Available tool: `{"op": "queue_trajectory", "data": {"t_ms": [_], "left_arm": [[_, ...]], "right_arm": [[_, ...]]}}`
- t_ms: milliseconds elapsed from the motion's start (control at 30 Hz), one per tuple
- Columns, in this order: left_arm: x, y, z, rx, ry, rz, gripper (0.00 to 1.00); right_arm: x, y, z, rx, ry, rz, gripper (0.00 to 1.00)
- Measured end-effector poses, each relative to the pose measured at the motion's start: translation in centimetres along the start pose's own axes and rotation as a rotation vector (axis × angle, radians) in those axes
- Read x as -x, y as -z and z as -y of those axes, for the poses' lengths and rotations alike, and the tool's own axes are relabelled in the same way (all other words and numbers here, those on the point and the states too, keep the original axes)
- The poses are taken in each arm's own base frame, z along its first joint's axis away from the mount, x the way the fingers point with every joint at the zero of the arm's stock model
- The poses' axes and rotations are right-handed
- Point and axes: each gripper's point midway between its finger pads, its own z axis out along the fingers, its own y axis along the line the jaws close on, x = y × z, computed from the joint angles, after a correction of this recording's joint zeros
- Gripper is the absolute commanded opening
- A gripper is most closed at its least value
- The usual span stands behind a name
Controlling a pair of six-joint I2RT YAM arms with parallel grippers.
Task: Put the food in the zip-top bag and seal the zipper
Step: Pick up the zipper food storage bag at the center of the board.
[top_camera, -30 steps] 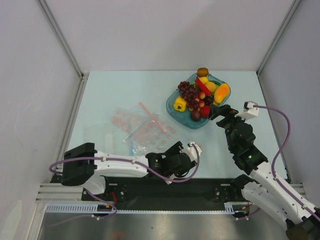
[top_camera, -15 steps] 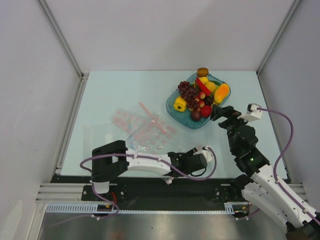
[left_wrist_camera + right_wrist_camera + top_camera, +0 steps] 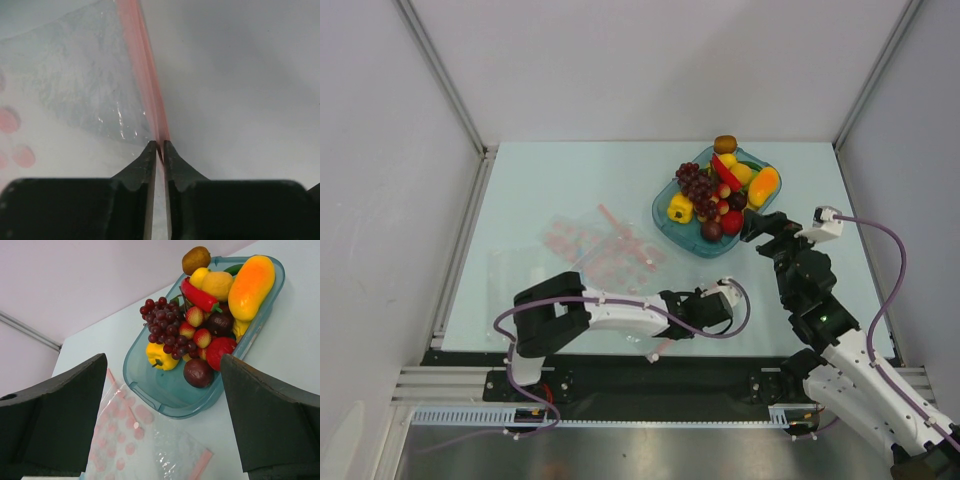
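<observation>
The food lies piled in a teal dish (image 3: 167,402): a purple grape bunch (image 3: 165,322), a yellow bell pepper (image 3: 159,356) and a red round fruit (image 3: 220,349), with other pieces around them. In the top view the grapes (image 3: 698,185) are at the back right. The clear zip-top bag (image 3: 85,85) lies flat on the table. Its pink zipper (image 3: 145,75) runs straight away from my left gripper (image 3: 160,147), which is shut on the strip's near end. My right gripper (image 3: 164,357) hovers open just in front of the dish, holding nothing.
A clear sheet with pink dots (image 3: 610,255) lies left of the dish, partly under the clear bag. My left arm (image 3: 620,312) stretches rightward along the table's near edge. White walls stand on the left, right and back.
My left gripper's jaws have closed onto the pink zipper. The left arm has swung rightward along the near edge. The right arm shifted slightly at first, then stayed still.
</observation>
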Motion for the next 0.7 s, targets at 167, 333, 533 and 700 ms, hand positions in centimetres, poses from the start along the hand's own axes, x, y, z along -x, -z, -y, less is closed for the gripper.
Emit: {"op": "queue_trajectory", "data": {"t_ms": [167,333,533,700], "left_arm": [[-0.1,-0.3,-0.7,0.013,0.049,-0.021,0.00],[-0.4,0.5,-3.0,0.047,0.136,-0.020,0.00],[2.2,6.2,-7.7,0.075,0.367,0.132,0.00],[3.8,9.7,-12.8,0.107,0.600,0.271,0.00]], "right_arm": [[0.0,0.0,-0.1,0.007,0.000,-0.004,0.99],[-0.1,0.0,-0.4,0.025,-0.002,-0.011,0.98],[-1.2,-0.2,-1.8,0.098,-0.003,-0.059,0.95],[-3.5,-0.3,-3.8,0.210,0.001,-0.152,0.86]]}}
